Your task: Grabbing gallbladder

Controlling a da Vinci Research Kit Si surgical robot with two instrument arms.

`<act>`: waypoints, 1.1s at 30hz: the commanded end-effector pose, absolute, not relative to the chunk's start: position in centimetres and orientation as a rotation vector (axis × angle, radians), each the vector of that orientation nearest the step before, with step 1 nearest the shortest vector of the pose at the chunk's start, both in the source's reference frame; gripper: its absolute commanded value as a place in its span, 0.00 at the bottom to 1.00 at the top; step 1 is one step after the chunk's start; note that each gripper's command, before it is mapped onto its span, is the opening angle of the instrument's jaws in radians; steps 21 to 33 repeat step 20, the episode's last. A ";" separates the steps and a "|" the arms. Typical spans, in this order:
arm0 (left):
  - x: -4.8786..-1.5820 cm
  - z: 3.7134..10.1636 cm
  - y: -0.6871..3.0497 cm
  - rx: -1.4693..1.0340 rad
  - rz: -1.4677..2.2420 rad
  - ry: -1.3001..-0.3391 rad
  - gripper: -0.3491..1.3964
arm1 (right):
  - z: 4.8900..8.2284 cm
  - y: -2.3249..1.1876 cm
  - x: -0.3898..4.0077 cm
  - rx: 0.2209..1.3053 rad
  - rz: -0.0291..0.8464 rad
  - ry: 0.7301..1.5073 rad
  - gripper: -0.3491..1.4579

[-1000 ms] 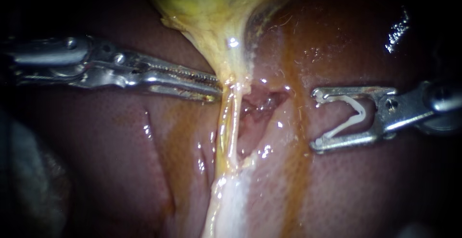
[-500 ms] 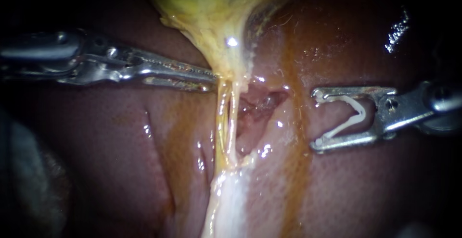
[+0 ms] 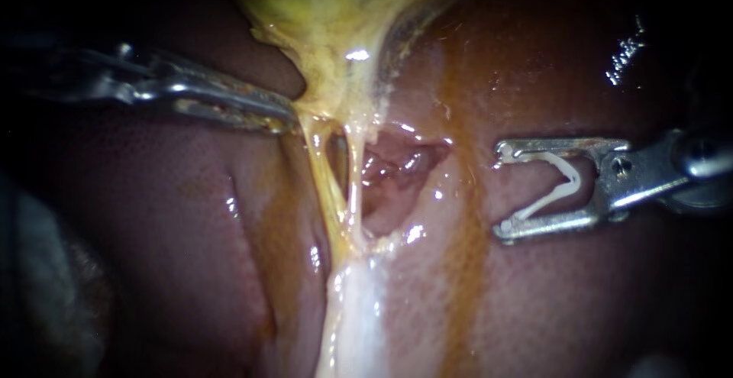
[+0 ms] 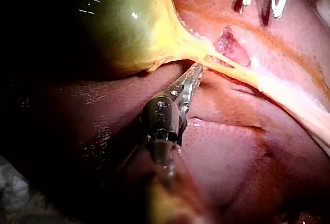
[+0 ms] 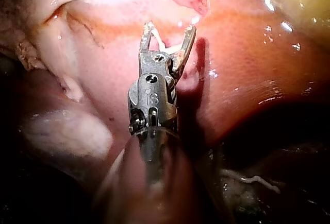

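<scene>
Pulled back toward its own side and slightly upward since half a second ago, the left instrument (image 3: pixel 286 121) drags the gallbladder's narrow lower end with it. Its jaws are pressed together on that yellow tissue. The two thin strands (image 3: pixel 324 187) running down from the grip, close together before, now splay apart with a dark gap between them.

The gallbladder (image 3: pixel 336 11) hangs at the top centre of the endoscope view, yellow-green and tapering to the pinch. In the left wrist view its rounded body (image 4: pixel 124 23) lies ahead of and beside the jaws (image 4: pixel 195 74).

The right instrument (image 3: pixel 500 191) has not shifted. Its jaws stand wide apart, carrying a white clip (image 3: pixel 561 179) that touches both, well apart from the strands.

The liver (image 3: pixel 175 218) is wet, red-brown and finely stippled, with small glints. A raw pink pocket (image 3: pixel 389 168) opens just beside the strands. An orange-brown streak (image 3: pixel 458 271) runs down the surface between the pocket and the clip, and a pale glistening band (image 3: pixel 351 309) continues below the strands. Everything beyond the lit tissue is dark.
</scene>
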State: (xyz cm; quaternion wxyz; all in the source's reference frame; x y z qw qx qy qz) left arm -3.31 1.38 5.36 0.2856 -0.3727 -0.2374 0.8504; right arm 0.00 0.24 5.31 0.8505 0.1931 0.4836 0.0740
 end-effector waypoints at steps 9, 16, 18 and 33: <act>-3.28 5.31 1.39 -1.002 2.268 -0.625 0.00 | 5.31 0.24 0.00 0.407 0.156 1.019 0.47; -3.28 5.31 1.39 -0.999 2.263 -0.628 0.00 | 5.32 0.25 0.00 0.407 0.156 1.019 0.47; -3.28 5.31 1.39 -0.999 2.263 -0.628 0.00 | 5.32 0.25 0.00 0.407 0.156 1.019 0.47; -3.28 5.32 1.39 -0.999 2.263 -0.628 0.00 | 5.32 0.25 0.00 0.407 0.156 1.018 0.47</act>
